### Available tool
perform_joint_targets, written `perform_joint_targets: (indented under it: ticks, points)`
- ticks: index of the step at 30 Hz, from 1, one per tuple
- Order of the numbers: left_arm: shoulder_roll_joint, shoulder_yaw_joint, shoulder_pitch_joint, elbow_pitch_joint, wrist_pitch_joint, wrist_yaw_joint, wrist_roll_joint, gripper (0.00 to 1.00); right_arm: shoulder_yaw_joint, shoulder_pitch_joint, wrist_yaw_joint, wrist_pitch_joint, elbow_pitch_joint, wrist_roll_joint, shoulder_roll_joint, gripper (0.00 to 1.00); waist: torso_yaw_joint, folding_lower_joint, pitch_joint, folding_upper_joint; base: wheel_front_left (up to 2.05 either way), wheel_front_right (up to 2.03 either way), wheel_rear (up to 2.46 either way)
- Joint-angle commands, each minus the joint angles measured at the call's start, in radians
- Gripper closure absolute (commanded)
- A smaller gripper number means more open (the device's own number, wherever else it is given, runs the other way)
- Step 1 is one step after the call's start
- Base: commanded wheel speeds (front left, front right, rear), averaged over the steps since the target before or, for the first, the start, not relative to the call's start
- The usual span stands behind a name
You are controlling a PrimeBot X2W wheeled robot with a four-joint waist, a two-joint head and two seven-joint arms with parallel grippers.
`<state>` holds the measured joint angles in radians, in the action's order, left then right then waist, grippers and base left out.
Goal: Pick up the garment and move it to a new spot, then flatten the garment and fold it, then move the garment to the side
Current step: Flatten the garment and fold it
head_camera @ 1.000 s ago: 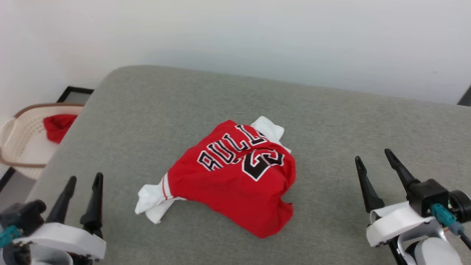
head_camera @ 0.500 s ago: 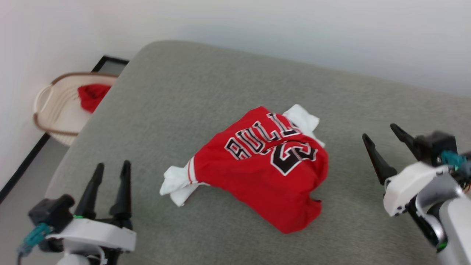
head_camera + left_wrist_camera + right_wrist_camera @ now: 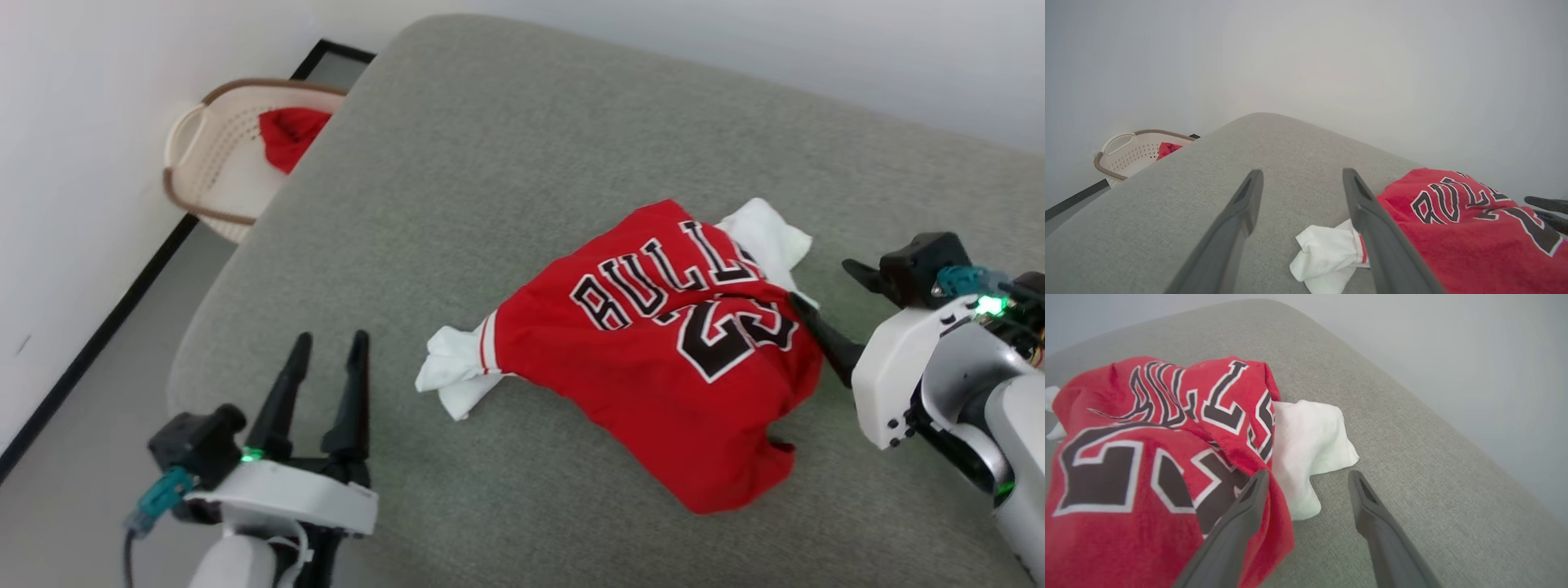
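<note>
Grey cushion carries the crumpled red jersey at its middle. Right gripper, fingers spread and empty, has closed in on the jersey's far white-sleeve edge. The left gripper, also spread, waits off the other sleeve. Pickup looks imminent.

Lighting is flat and bright, diffuse, with no clear source and no hard shadows, just a soft dark rim under the shirt where it meets the grey cushion. The wall is near clipping in the head view and reads grey with darker corners in both wrist views. Wrist views bow at the edges, wide-angle. Fingers of the left claw and right claw go soft toward the bottom edge. The green light on the right wrist blooms. Shirt lettering is sharp.
</note>
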<state>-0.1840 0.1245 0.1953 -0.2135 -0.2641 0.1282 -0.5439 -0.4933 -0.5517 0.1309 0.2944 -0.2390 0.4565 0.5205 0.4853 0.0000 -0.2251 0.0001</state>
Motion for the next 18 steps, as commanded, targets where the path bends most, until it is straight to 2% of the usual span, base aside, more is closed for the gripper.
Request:
perform_joint_targets:
  ticks: [1,10,18]
  points:
    - [0.004,0.007,0.012,0.004,0.001,0.003,-0.001,0.00,-0.007,-0.016,0.000,0.005,-0.007,0.004,0.007,0.00,0.033,0.0000,-0.030,-0.0001,0.00,0.00,0.00]
    - [0.013,0.054,0.024,0.011,0.001,0.003,-0.027,0.00,-0.089,-0.099,0.000,0.104,-0.076,0.039,0.052,0.00,0.088,0.0000,-0.073,-0.0001,0.00,0.00,0.00]
    - [0.028,0.055,0.026,0.025,0.001,0.003,-0.039,0.00,-0.155,-0.164,0.000,0.225,-0.166,0.063,0.044,0.00,0.094,0.0000,-0.108,-0.0001,0.00,0.00,0.00]
